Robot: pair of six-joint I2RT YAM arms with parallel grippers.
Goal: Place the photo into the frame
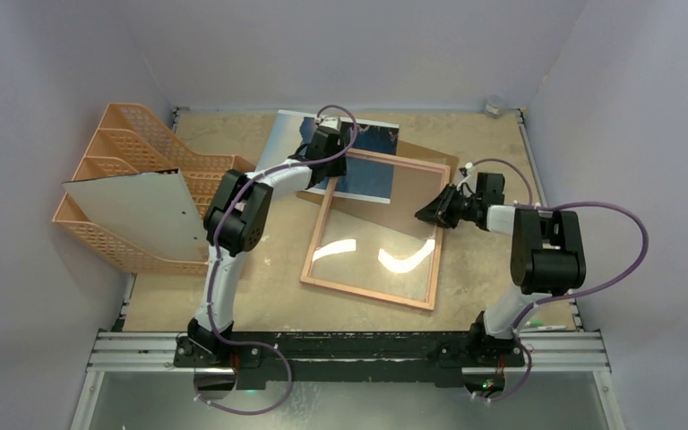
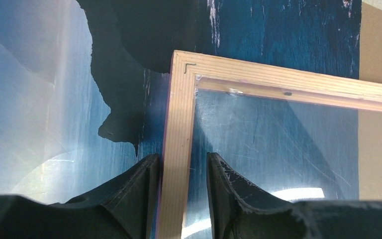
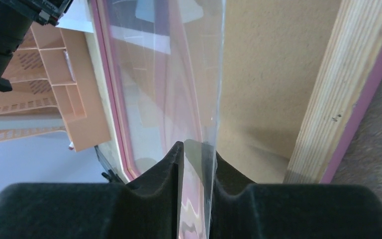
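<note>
The frame [image 1: 372, 291] lies reverse side up at the table's middle, its tan rim showing. Its far left corner rests on the photo [image 1: 358, 143], a blue sea print lying face up at the back. My left gripper [image 1: 327, 148] is at that corner. In the left wrist view it [image 2: 181, 157] is open and stands astride the frame's left rail [image 2: 179, 149]: the left finger touches the rail, the right finger stands a little off it, over the photo [image 2: 54, 99]. My right gripper [image 1: 432, 213] is part open around the edge of the clear pane [image 3: 179, 74], raised beside the frame's right rail [image 3: 338, 84].
A brown backing board [image 1: 412, 166] lies under the frame's far right side. Orange file trays [image 1: 134, 143] stand at the left with a greyish-white sheet [image 1: 134, 210] leaning on them. A small round object [image 1: 494, 106] sits at the back right corner.
</note>
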